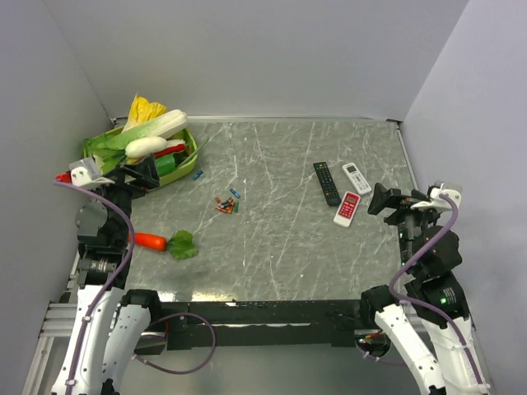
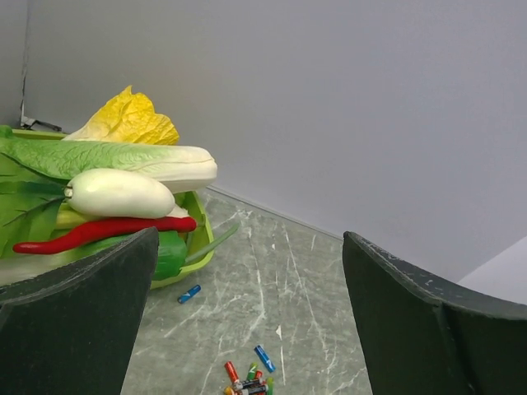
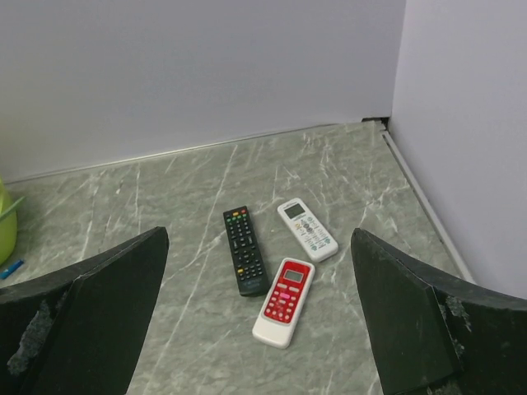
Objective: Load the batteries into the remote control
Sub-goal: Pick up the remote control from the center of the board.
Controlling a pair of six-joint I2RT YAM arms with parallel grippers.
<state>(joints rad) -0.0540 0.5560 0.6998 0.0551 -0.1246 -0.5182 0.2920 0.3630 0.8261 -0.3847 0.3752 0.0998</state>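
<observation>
Three remotes lie close together toward the right edge of the bench (image 1: 272, 247), about midway between its near and far edges. The remote control (image 3: 285, 301) with the red front lies face up, nearest the arms. The long black remote (image 3: 244, 249) is just beside it on the left, and the white remote (image 3: 306, 230) is just beyond it, toward the far-right corner. The batteries (image 1: 227, 202) sit in a small loose heap left of centre, well apart from the remotes. One blue battery (image 1: 198, 174) lies alone nearer the green basket (image 1: 191, 146) of vegetables in the far-left corner. A carrot (image 1: 151, 241) and a green leaf (image 1: 183, 244) rest near the left edge. The left gripper (image 2: 249, 247) hangs over the left edge beside the basket, its fingers spread wide and holding nothing. The right gripper (image 3: 258, 239) hovers by the right edge facing the remotes, its fingers likewise wide apart and empty.
</observation>
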